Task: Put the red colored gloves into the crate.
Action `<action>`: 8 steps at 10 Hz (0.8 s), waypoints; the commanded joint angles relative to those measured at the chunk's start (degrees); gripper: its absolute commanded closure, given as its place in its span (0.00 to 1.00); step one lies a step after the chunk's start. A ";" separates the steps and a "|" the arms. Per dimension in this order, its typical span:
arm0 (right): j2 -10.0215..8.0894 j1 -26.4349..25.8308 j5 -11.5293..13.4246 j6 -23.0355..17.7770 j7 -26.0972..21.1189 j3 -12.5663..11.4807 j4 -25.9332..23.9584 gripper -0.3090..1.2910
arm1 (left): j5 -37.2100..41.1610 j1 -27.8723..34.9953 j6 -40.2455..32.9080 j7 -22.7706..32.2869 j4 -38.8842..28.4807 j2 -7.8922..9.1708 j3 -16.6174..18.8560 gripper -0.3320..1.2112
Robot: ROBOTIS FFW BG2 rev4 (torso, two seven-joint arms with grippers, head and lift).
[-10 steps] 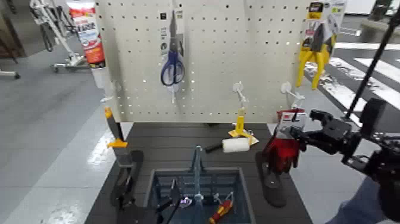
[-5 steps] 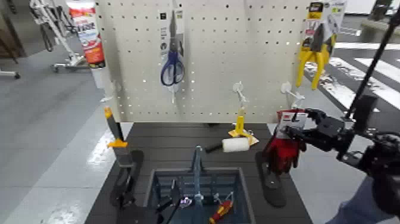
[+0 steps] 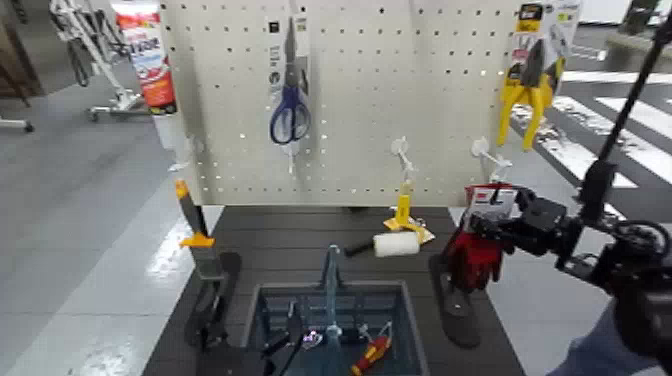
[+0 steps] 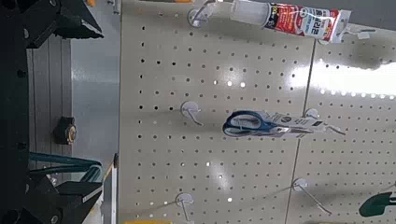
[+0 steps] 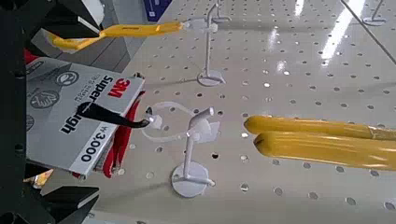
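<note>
My right gripper (image 3: 490, 212): one, at the hanging gloves by the board's lower right corner. Its two fingers stand spread, with the header card (image 5: 70, 107) between them in the right wrist view; whether either finger touches it, I cannot tell. My left gripper (image 4: 101, 112): one, its two fingers also spread, over the crate's near left part in the head view.

Red colored gloves (image 3: 474, 262): one pair, hanging below one card. Finding: bright red fabric with darker, blackish finger parts, limp and pointing down. The card is grey-white, edged in red, lettered 3M and Super, with round pictograms.

Crate (image 3: 408, 330): one, grey-blue, slatted walls, one upright central handle, on the dark table (image 3: 280, 232) left of the gloves in the head view. Inside: one red-and-yellow screwdriver (image 3: 372, 354) and a small shiny item (image 3: 312, 339) I cannot identify.

Pegboard (image 3: 350, 90): one pair of blue-handled scissors (image 3: 290, 112), one pair of yellow-handled pliers (image 3: 526, 105), one red-and-white tube (image 3: 151, 60), one white-headed roller (image 3: 396, 243) low down
</note>
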 commanded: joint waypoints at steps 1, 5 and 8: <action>0.11 -0.27 -0.12 0.09 0.08 0.77 0.44 0.28 | -0.01 -0.01 0.00 -0.12 0.00 -3.96 0.09 0.31; 0.11 -0.80 -0.12 2.29 0.17 1.47 0.09 0.83 | 0.08 -0.01 0.00 -0.20 0.09 -4.04 0.18 0.31; -0.06 -0.98 0.41 2.55 0.52 1.73 -0.35 0.86 | 0.08 -0.01 0.00 -0.20 0.09 -4.04 0.09 0.31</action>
